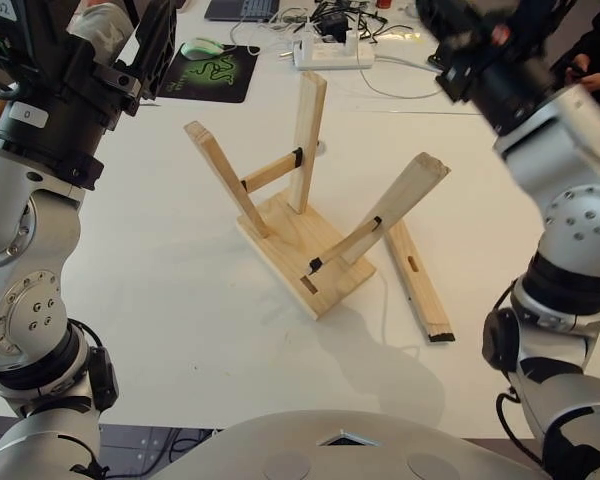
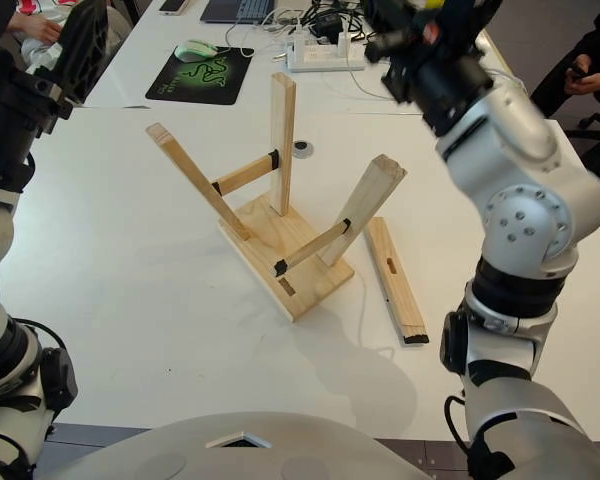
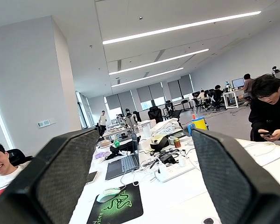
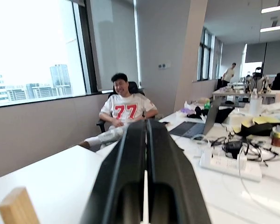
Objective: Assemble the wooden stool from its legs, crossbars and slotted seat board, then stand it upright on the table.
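— On the left side of the table [image 1: 160,280], how was the arm held?

— Raised, elbow bent, with the left gripper [image 3: 142,140] up high over the far left, near a black mouse pad [image 1: 205,75]. Its two fingers stood wide apart with nothing between them.

— And the right arm?

— Also lifted, the forearm rising toward the far right, above a white power strip [image 1: 330,52]. The right gripper [image 4: 147,126] had its fingers pressed flat together, and nothing was pinched in them. Both grippers were well apart from the wood.

— Where was the stool?

— In the middle of the table, upside down and partly built. The seat board [image 1: 335,285] lay flat on the tabletop.

— How many legs?

— Four. Three stood in the board: an upright leg [image 1: 307,140] at the far side, a left-leaning leg [image 1: 227,178], and a right-leaning leg [image 1: 400,205]. The fourth, a loose leg [image 1: 420,285], lay flat on the table just right of the board, its slot facing up.

— Crossbars?

— Two. The first crossbar [image 1: 270,172] joined the left-leaning leg to the upright one. The second crossbar [image 1: 345,245] ran from the right-leaning leg down toward the board's near edge.

— Seat boards?

— One.
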Robot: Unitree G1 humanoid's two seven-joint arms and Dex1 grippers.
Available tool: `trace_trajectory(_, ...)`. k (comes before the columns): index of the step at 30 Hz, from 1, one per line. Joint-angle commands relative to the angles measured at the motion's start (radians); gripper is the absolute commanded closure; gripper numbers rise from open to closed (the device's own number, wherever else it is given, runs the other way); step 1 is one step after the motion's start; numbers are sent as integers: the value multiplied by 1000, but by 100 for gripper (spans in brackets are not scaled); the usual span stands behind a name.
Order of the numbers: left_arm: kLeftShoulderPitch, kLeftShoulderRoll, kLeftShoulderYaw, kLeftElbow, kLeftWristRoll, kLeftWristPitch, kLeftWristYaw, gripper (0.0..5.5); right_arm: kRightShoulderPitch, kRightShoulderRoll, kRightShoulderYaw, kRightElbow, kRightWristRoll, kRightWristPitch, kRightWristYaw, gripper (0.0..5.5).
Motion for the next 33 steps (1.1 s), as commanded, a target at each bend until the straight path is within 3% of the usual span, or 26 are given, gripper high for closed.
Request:
trace_trajectory(1,0,2,-1,-3,3,-2,0,183,-77,-11,-30,10,5,-1,-8,547)
trace_trajectory(10,-2,-3,-9,0,6,-7,1,183,399,-70,160,-100,-75,67,151,547)
trace_trajectory(17,-2,-4,-9,-1,6,-9,2,183,209,13,30,-37,-74,-19,57,547)
trace_trajectory(21,7,-5,-2,-12,6,-4,8,183,111,-6,-47,6,-67,-53,57,547)
trace_trajectory(23,16,-5,6,-28,7,3,19,183,33,-43,-77,69,-74,-64,76,547)
trace_trajectory(26,31,-11,16,-52,10,10,40,183,-18,-203,-32,261,-162,-15,193,529)
trace_trajectory(29,59,-18,45,-91,13,23,70,183,58,-355,82,392,-219,71,385,486)
trace_trajectory(33,117,-43,69,-139,26,33,111,183,273,-483,226,276,-241,120,594,437)
